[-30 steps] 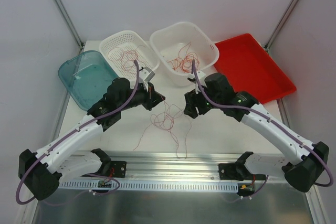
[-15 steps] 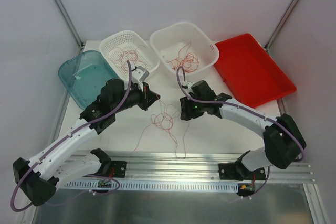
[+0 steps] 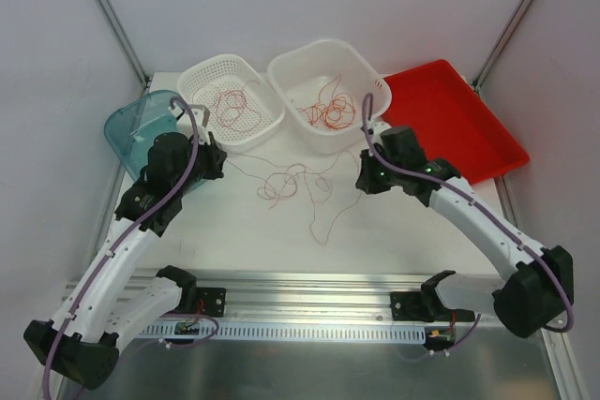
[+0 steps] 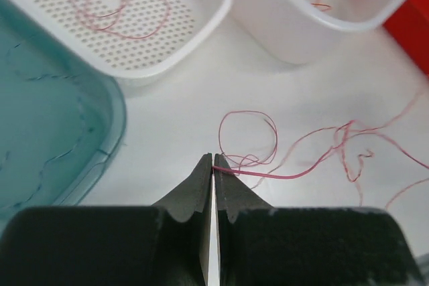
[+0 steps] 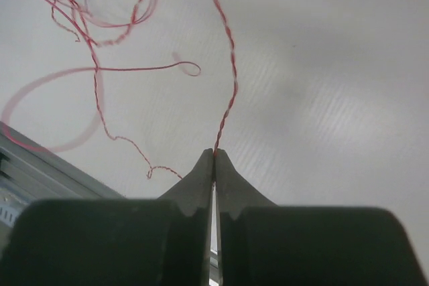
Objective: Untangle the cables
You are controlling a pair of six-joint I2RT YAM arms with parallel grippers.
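Note:
A tangle of thin red cables (image 3: 292,183) lies stretched across the white table between the two arms. My left gripper (image 4: 213,159) is shut on one red strand (image 4: 268,175), which runs off to the right toward the knot. My right gripper (image 5: 214,152) is shut on a twisted red strand (image 5: 230,92) that rises from its tips into the loops. In the top view the left gripper (image 3: 221,158) is by the teal tub and the right gripper (image 3: 360,181) is near the solid white tub. A loose tail (image 3: 323,227) trails toward the front.
A teal tub (image 3: 141,128) stands at the left. A perforated white basket (image 3: 230,100) and a solid white tub (image 3: 328,91) each hold more red strands. A red tray (image 3: 450,124) is at the right. A metal rail (image 3: 309,297) runs along the front.
The right gripper has shut on a strand. Both arms have moved apart, left toward the teal tub and right toward the red tray, spreading the tangle out across the table.

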